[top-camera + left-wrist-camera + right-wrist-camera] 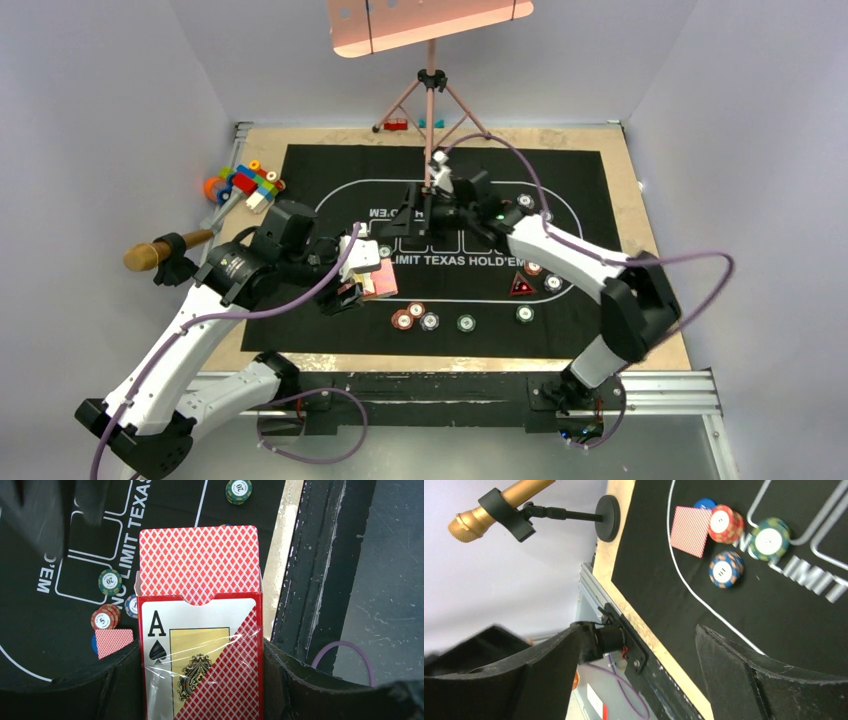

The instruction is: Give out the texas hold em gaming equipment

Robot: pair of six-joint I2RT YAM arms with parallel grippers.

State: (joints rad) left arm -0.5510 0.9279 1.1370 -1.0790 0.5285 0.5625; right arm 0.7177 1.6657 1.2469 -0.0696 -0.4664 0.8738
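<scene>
Black mat [30, 630]; deck [200, 575] inside left claw [200, 680]

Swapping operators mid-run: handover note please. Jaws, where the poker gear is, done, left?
Left gripper: jaws shut on the card box, red-backed cards poking out of its top.
Right gripper: jaws open, empty, over the mat.
Laid out: one face-down card by the blue button, with a red chip, green chip and blue chip close by; other chips and the triangle lie nearer the right arm.
Done: one card out. Left: the deck is in the box, so probably more cards to deal.
</scene>
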